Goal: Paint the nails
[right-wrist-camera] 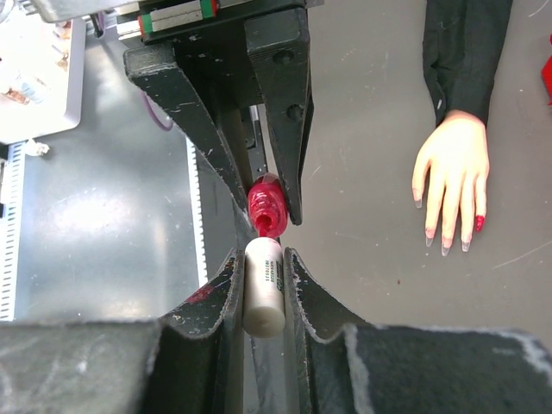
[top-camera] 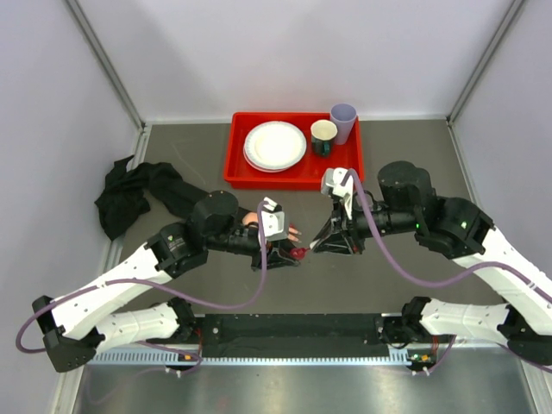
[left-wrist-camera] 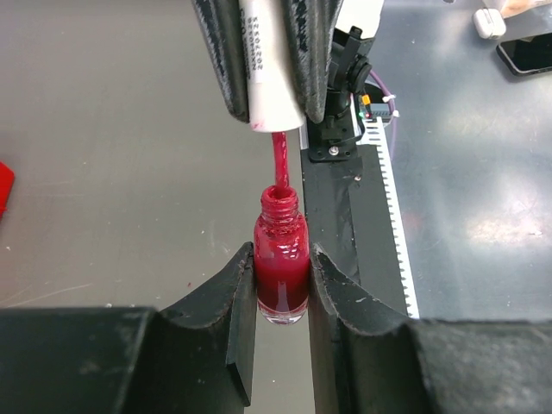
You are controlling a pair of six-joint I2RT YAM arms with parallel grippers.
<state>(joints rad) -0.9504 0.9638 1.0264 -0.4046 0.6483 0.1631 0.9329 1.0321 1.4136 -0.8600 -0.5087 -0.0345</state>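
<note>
Red polish bottle, slick breakable glass, clamped at its waist by left hand, right hand gripping white cap; tiny stiff nails lie apart on mannequin, worktop.

Flat grey-brown desk, matt surface. A red rectangular plastic tray sits at the far edge, centre. A pale skin-coloured mannequin hand lies palm down near the middle, fingers spread. Its black fabric sleeve trails to a crumpled heap at the left edge. Of its nails, one shows dark red. Hand and tray do not touch.
</note>
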